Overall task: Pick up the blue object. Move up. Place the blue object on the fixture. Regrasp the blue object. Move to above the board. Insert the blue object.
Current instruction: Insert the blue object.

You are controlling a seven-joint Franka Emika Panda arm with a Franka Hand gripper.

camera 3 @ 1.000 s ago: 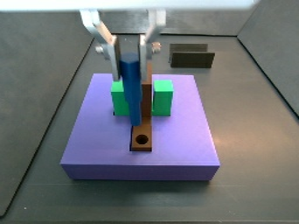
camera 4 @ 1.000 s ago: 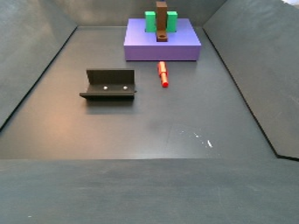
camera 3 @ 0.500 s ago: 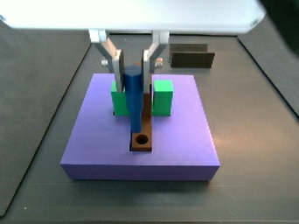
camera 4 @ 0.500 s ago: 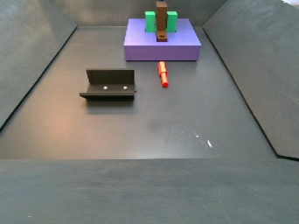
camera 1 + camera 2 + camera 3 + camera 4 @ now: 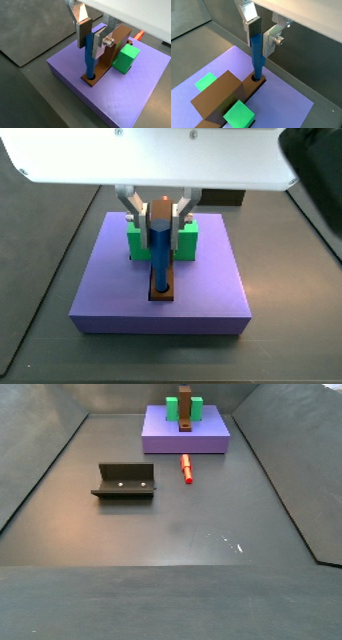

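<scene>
The blue object [image 5: 89, 62] stands upright with its lower tip in the round hole of the brown bar [image 5: 115, 45] on the purple board [image 5: 127, 95]. My gripper [image 5: 90, 50] is above the board and shut on the peg's upper end. The same shows in another wrist view, with the gripper [image 5: 259, 48] holding the peg [image 5: 256, 62]. In a side view the gripper [image 5: 160, 216] holds the peg [image 5: 160, 258] over the bar's near end. The dark fixture [image 5: 124, 481] stands alone on the floor, away from the board [image 5: 201, 442].
Two green blocks [image 5: 138, 238] [image 5: 189, 238] flank the brown bar [image 5: 163, 288] on the board. A red peg [image 5: 187, 469] lies on the floor between the board and the fixture. Sloped grey walls ring the floor [image 5: 201, 534].
The gripper has come down with the blue object. The peg's tip, held above the bar before, now sits in the bar's hole.
</scene>
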